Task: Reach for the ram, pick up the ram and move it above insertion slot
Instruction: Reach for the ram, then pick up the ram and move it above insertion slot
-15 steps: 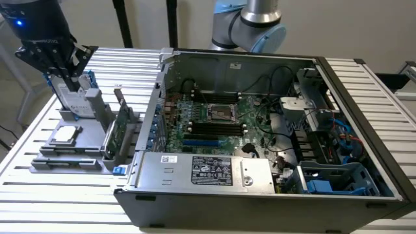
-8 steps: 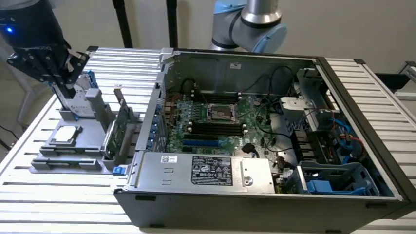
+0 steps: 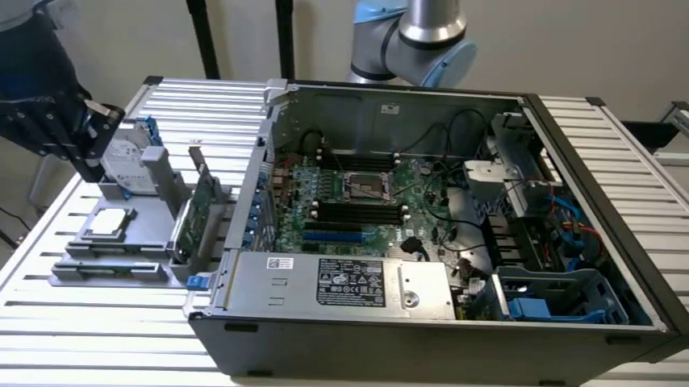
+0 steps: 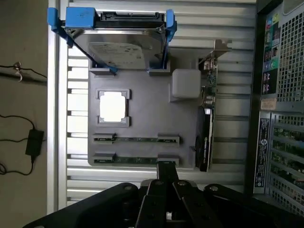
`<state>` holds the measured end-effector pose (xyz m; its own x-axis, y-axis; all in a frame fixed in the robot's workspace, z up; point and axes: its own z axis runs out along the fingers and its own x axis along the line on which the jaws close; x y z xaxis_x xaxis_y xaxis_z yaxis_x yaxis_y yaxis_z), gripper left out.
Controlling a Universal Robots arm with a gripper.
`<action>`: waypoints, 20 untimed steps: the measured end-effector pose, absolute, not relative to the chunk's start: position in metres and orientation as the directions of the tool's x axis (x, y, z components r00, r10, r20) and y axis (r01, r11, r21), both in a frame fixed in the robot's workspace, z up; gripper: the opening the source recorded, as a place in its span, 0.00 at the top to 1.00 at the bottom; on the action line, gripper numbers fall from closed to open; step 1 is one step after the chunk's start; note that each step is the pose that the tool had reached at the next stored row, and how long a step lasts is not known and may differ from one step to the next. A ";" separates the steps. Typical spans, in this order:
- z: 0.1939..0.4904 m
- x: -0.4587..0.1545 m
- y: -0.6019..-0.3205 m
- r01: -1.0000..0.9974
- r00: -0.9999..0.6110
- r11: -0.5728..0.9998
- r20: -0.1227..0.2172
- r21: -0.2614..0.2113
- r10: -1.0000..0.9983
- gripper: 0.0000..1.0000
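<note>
Pale wall (image 3: 603, 48) behind a slatted aluminium table (image 3: 97, 322).

Overall: soft, even room light, bright in both my views.
Glare: the white chip (image 4: 114, 106) is blown out to a blank square; the slatted table (image 3: 635, 173) shines pale.
Shadows: the computer case (image 3: 388, 109) sinks dark in its lower corners; my pincer (image 4: 166, 173) reads near-black.
Floor (image 4: 23, 71): dim brown.

The arm (image 3: 415, 36), at 12 o'clock in the exterior view, has a silver-grey tubular link and rounded joint housings with pale blue caps. The gripper (image 3: 89, 165), at 10 o'clock, is black (angular linkage plates) below a dark blue cover (image 3: 32, 56). Round fastener heads (image 4: 124, 187) sit on its black body.
</note>
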<state>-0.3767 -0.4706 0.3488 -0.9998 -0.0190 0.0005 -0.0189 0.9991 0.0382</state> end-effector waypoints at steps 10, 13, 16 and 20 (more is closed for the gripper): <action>0.348 -0.397 -0.481 -0.033 -0.999 0.999 0.000 0.038 -0.033 0.89; 0.348 -0.397 -0.481 -0.086 -0.996 0.996 0.001 0.038 -0.087 0.89; 0.348 -0.397 -0.481 -0.141 -0.990 0.989 0.001 0.038 -0.141 0.89; 0.348 -0.397 -0.481 -0.212 -0.977 0.977 0.000 0.038 -0.212 0.89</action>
<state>-0.3968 -0.4808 0.3476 -0.9773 -0.2121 0.0005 -0.2119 0.9765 0.0382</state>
